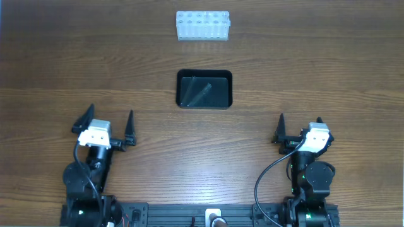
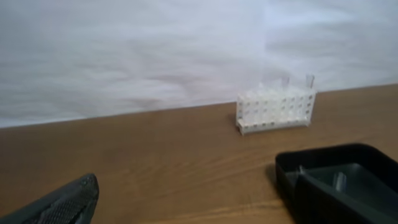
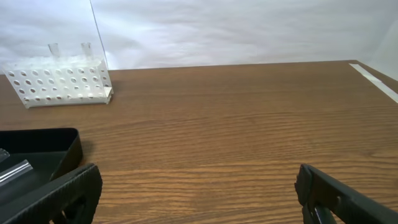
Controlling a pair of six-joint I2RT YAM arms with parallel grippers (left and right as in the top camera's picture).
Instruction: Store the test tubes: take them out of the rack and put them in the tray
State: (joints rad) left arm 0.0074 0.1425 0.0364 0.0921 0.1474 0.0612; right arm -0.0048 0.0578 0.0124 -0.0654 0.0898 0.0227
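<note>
A clear test tube rack (image 1: 202,26) stands at the table's far middle, with two tubes (image 3: 86,48) poking above it. Nearer to me sits the black tray (image 1: 178,89), with clear tubes (image 1: 201,93) lying inside. My left gripper (image 1: 107,121) is open near the front left, well short of the tray (image 2: 323,153) and rack (image 2: 275,107). My right gripper (image 1: 300,126) is open at the front right, nothing between its fingers (image 3: 56,196). From it I see the tray's rim (image 3: 37,132), a tube (image 3: 12,172) inside and the rack (image 3: 59,81) beyond.
The wooden table (image 1: 315,57) is bare around the rack and tray. A white wall (image 2: 155,50) rises behind the table's far edge. A strip of pale tape (image 3: 376,81) marks the far right of the table.
</note>
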